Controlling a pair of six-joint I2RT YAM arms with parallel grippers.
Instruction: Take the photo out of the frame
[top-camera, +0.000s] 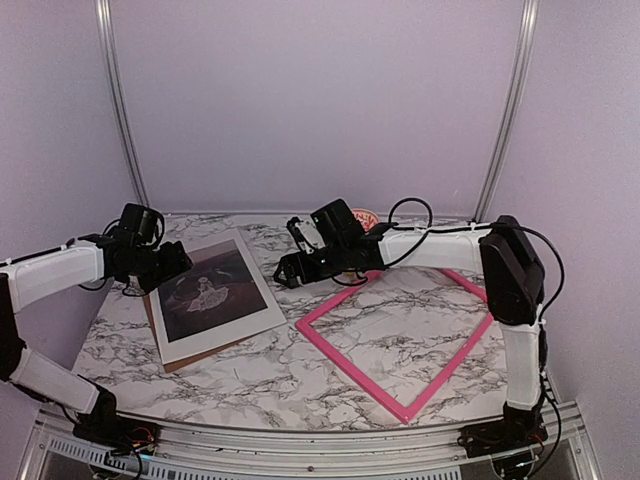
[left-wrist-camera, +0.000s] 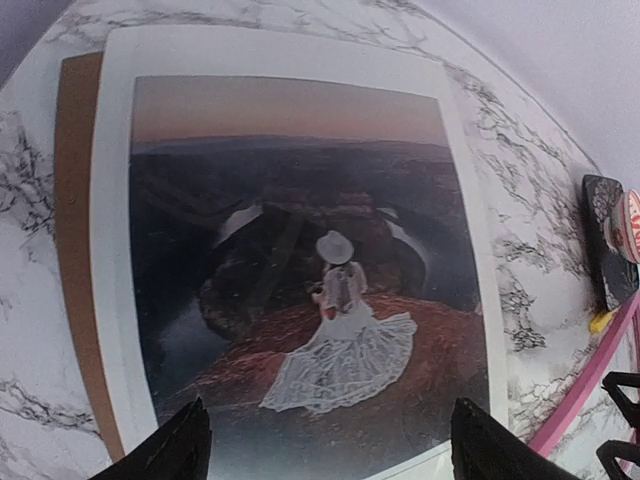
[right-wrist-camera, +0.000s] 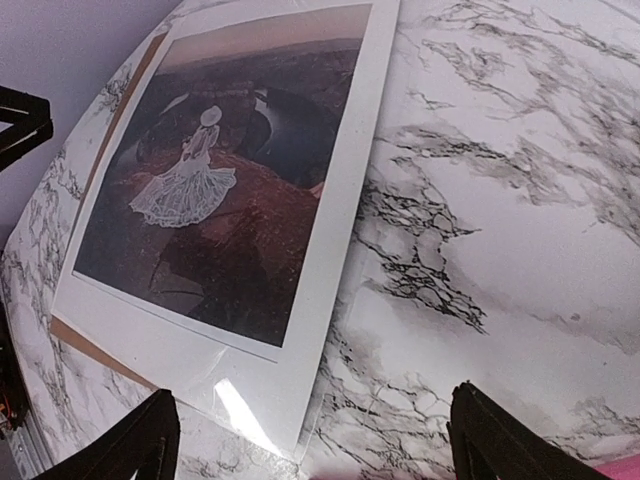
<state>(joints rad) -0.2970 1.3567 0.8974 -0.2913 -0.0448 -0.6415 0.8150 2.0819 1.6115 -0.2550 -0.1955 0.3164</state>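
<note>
The photo, a dark canyon scene with a white-dressed figure and white margins, lies flat on the left of the marble table, resting on a brown backing board. The pink frame lies on the right with bare marble showing inside it. My left gripper hovers open over the photo's left part; in the left wrist view the photo fills the space between the spread jaws of the left gripper. My right gripper is open above the table just right of the photo, with nothing in the right gripper.
A small round pink-and-white item sits at the back edge of the table behind the right arm. The right arm's forearm reaches over the frame's far corner. Purple walls close in the table on three sides. The backing board sticks out past the photo's left side.
</note>
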